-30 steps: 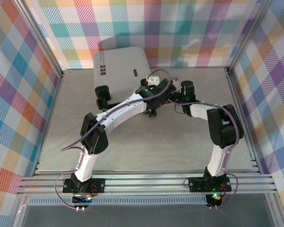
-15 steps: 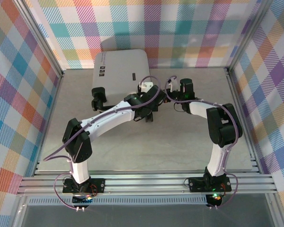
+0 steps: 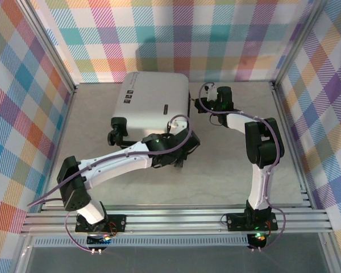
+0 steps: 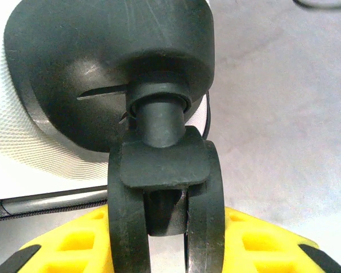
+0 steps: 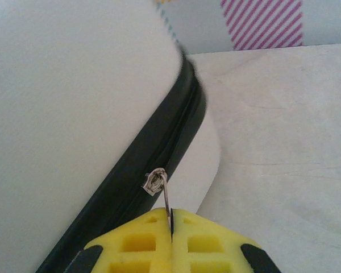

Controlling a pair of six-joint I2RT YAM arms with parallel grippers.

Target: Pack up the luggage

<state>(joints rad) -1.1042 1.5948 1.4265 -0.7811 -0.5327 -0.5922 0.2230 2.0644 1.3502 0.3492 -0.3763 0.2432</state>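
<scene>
The luggage (image 3: 150,99) lay flat at the back of the table (image 3: 227,165), left of centre and skewed off square. At its near right corner, a wheel (image 4: 165,187) sat between the left gripper's (image 4: 166,253) fingers. Against its right side, the right gripper (image 5: 171,242) pinched the zipper pull (image 5: 166,200).

Luggage (image 3: 153,102): white shell, small black logo marks. Wheel (image 4: 159,187): black, faint scuffs. Zipper band (image 5: 125,199): black. Zipper pull (image 5: 157,183): silver. Left finger pads (image 4: 74,250), right finger pads (image 5: 136,244): yellow. Arms (image 3: 119,162): white links, black joints, purple cables. Table (image 3: 227,153): pale grey. Walls (image 3: 216,34): plaid in teal, purple, orange, yellow, white.
</scene>
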